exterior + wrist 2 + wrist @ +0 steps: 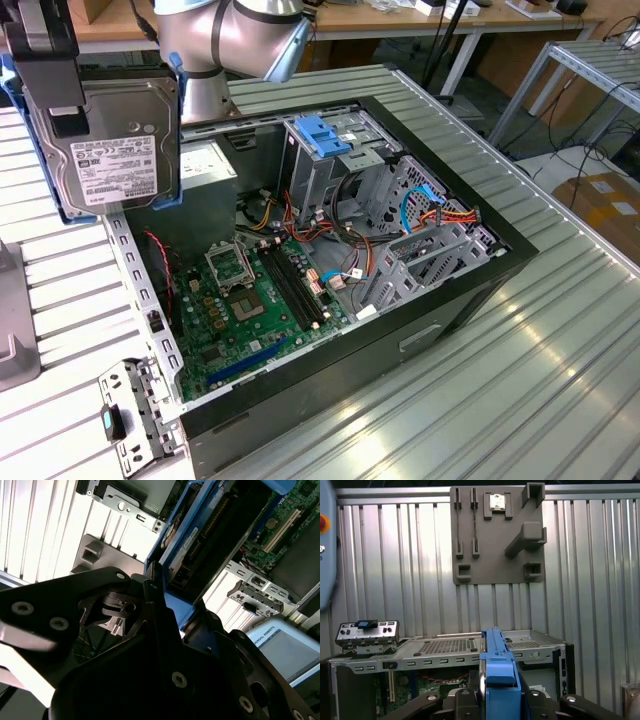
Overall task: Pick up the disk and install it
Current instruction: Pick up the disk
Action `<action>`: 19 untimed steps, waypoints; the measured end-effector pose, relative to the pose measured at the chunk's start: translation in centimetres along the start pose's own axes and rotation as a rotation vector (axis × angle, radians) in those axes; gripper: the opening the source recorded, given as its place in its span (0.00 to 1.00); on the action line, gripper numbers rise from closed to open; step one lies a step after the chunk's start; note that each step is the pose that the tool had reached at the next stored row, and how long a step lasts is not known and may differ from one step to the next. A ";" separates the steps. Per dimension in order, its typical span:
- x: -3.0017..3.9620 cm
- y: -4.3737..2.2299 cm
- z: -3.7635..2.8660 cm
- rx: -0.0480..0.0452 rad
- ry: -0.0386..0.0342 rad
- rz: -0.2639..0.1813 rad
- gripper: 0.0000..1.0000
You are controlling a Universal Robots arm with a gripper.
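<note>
The disk is a grey hard drive with a white label in a bright blue carrier. It hangs upright in the air over the corner of the open computer case, at the exterior view's upper left. My gripper is shut on it from above, its black fingers clamping the two flat sides. In the first wrist view the blue carrier edge stands between the black fingers. The second wrist view shows the disk edge-on beyond the gripper.
Inside the case lie a green motherboard, loose cables and a metal drive cage with a light-blue latch. A small metal bracket sits at the case's near corner. A grey fixture board lies on the ribbed table.
</note>
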State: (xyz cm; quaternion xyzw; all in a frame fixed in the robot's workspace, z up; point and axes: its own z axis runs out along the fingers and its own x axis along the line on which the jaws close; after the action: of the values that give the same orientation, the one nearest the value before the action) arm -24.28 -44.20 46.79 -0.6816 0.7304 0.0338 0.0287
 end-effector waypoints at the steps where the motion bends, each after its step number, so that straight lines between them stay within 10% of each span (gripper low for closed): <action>1: 0.06 -0.02 0.00 0.0000 0.0001 0.000 0.37; 19: 0.87 -0.32 0.01 0.0000 0.0000 0.000 0.37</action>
State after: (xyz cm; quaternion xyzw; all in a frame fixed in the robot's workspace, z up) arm -24.01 -45.08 46.70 -0.6816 0.7304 0.0338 0.0287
